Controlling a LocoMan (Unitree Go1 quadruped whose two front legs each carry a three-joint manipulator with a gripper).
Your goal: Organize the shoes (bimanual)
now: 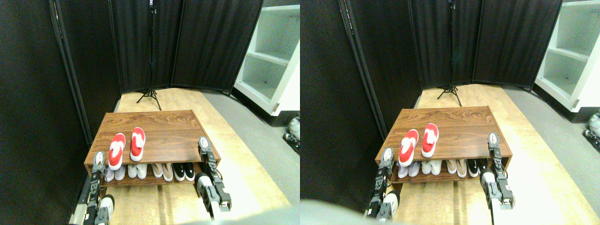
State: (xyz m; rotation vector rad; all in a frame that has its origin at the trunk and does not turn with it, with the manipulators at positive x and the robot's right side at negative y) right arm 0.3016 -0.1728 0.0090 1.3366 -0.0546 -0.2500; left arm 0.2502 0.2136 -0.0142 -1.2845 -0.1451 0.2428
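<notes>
On the rack (178, 136), red shoes (126, 146), side by side, lengthwise front-to-back

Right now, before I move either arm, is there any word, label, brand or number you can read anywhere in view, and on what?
None can be read.
red shoes: no marking visible on them.
shoe rack: plain wood, no label.
Pairs on the lower shelf: too small and blurred to tell.
white shelving unit: no sign on it.

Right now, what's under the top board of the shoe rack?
Under the top board, a lower shelf holds a row of shoes: white pairs, a beige pair, a black pair. Only their front ends show; the board covers the rest. The red shoes sit on top.
</notes>
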